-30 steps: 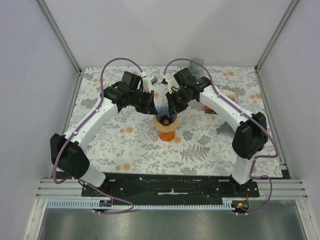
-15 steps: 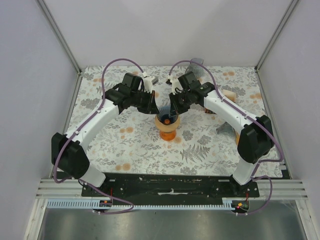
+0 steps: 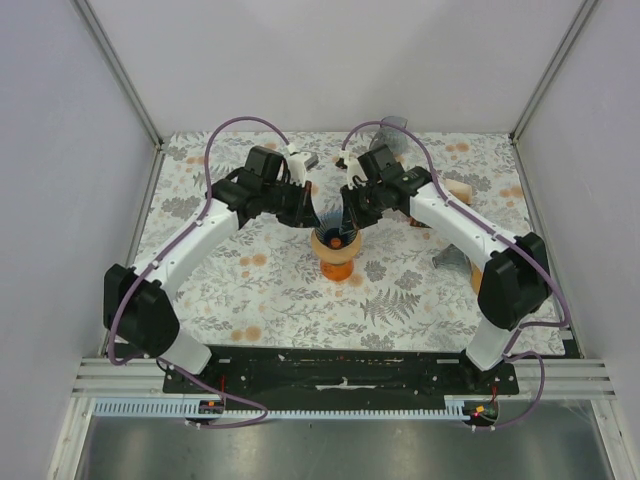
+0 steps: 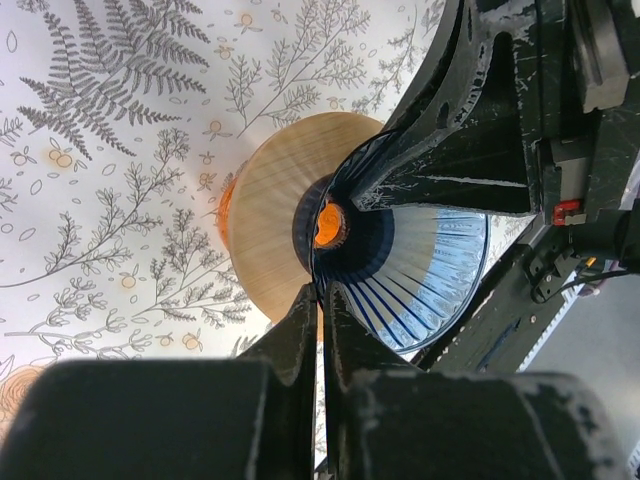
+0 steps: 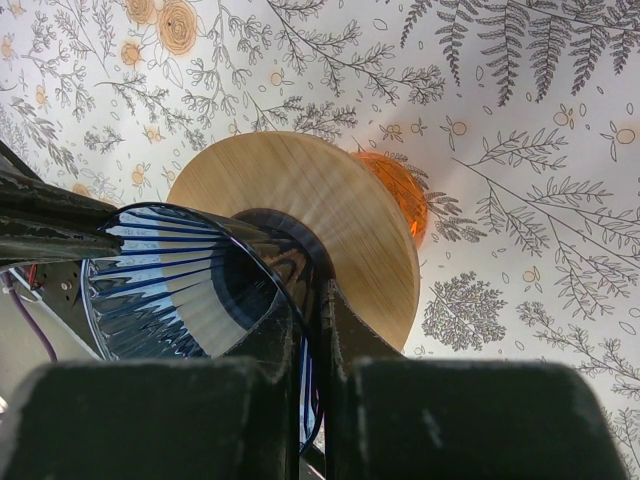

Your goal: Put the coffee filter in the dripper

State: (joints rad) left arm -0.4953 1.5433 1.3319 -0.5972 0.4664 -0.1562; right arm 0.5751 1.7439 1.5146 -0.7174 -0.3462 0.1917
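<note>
The coffee filter (image 3: 335, 233) is a see-through cone with blue ribs. Its narrow end sits in the dark centre hole of the dripper (image 3: 337, 262), an orange body with a round wooden collar, near mid-table. My left gripper (image 3: 313, 222) is shut on the filter's rim from the left, and my right gripper (image 3: 351, 222) is shut on the rim from the right. The left wrist view shows the left gripper (image 4: 320, 298) pinching the filter (image 4: 420, 270) over the collar (image 4: 268, 220). The right wrist view shows the right gripper (image 5: 313, 300) pinching the filter (image 5: 170, 285) over the collar (image 5: 335, 205).
A beige object (image 3: 456, 190) lies at the right behind my right arm. A grey object (image 3: 394, 125) is at the back edge and another (image 3: 449, 261) is at the right. Enclosure walls stand on three sides.
Both grippers have come down with the filter. Its tip has stayed in the collar's hole.
</note>
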